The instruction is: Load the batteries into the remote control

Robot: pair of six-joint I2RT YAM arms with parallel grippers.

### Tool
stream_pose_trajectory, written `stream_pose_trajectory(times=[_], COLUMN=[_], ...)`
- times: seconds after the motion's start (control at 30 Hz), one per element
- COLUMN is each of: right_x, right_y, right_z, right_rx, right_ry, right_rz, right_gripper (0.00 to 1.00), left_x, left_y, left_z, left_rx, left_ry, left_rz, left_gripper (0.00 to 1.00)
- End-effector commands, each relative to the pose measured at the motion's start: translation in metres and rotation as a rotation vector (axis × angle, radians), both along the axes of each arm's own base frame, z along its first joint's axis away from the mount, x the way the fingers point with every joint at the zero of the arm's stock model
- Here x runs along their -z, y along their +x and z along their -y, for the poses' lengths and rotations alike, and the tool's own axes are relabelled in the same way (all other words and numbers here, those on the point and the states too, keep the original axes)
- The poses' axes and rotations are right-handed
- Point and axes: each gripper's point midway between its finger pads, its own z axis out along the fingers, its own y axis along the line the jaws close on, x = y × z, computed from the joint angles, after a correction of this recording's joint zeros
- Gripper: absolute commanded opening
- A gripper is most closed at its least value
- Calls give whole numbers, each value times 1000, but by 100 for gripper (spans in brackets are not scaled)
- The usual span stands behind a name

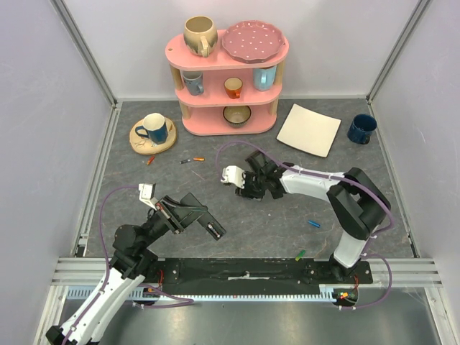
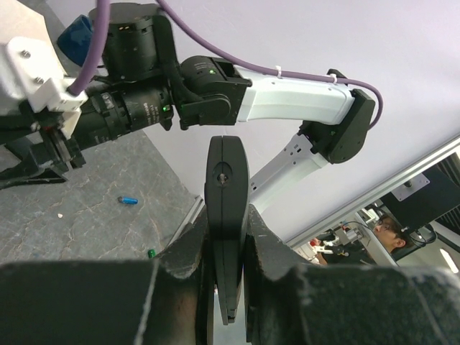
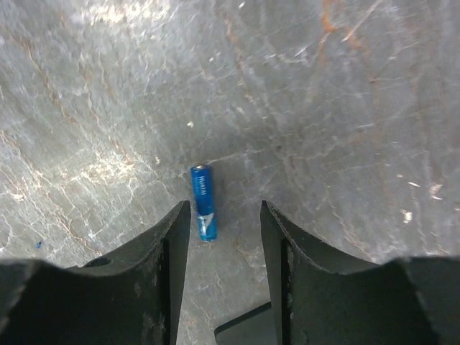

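My left gripper (image 1: 194,217) is shut on the black remote control (image 1: 212,228) and holds it off the table; in the left wrist view the remote (image 2: 226,187) stands edge-on between the fingers of that gripper (image 2: 226,233). My right gripper (image 1: 249,188) is open and low over the table centre. In the right wrist view a blue battery (image 3: 203,202) lies on the mat between that gripper's (image 3: 224,219) fingers, close to the left one. Another blue battery (image 1: 314,223) and a green one (image 1: 300,254) lie near the right arm's base. Small orange and red batteries (image 1: 192,159) lie at the back left.
A pink shelf (image 1: 230,100) with mugs and a plate stands at the back. A wooden coaster with a blue mug (image 1: 153,129) is back left, a cream square plate (image 1: 309,129) and dark blue mug (image 1: 361,129) back right. Walls close in on both sides.
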Motion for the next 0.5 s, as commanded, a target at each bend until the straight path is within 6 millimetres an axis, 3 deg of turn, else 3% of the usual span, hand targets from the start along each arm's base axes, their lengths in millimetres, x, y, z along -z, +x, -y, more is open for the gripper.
stream_pose_trajectory(times=[0.0, 0.1, 0.17, 0.2, 0.23, 0.27, 0.3, 0.33, 0.37, 0.4, 0.43, 0.47], right_x=[-73, -123, -142, -165, -165, -169, -138, -150, -142, -146, -135, -154], right_y=[34, 60, 71, 78, 90, 94, 83, 77, 77, 74, 62, 64], right_z=[-21, -23, -15, -15, 10, 18, 28, 1, 2, -10, -12, -16], right_rx=[131, 332, 470, 615, 867, 1033, 1053, 949, 965, 941, 980, 1004], right_ry=[175, 299, 367, 506, 537, 592, 476, 530, 527, 585, 620, 722], right_rz=[160, 244, 278, 264, 279, 237, 90, -66, -132, -179, -242, -209], right_gripper=[51, 52, 58, 61, 79, 94, 98, 98, 98, 98, 98, 98], left_x=[26, 23, 22, 22, 22, 23, 23, 24, 24, 25, 26, 26], left_y=[0, -2, -2, -2, -2, -2, -2, -1, -1, -1, -1, 0], left_z=[3, 3, 3, 3, 2, 2, 2, 3, 2, 3, 3, 3], left_rx=[27, 29, 27, 26, 25, 24, 24, 24, 23, 24, 23, 23], left_ry=[4, 5, 9, 10, 11, 11, 11, 12, 11, 11, 12, 13], left_rz=[-30, -22, -18, -18, -20, -21, -24, -28, -29, -32, -37, -41], left_gripper=[2, 2, 2, 2, 2, 2, 2, 2, 2, 2, 2, 2])
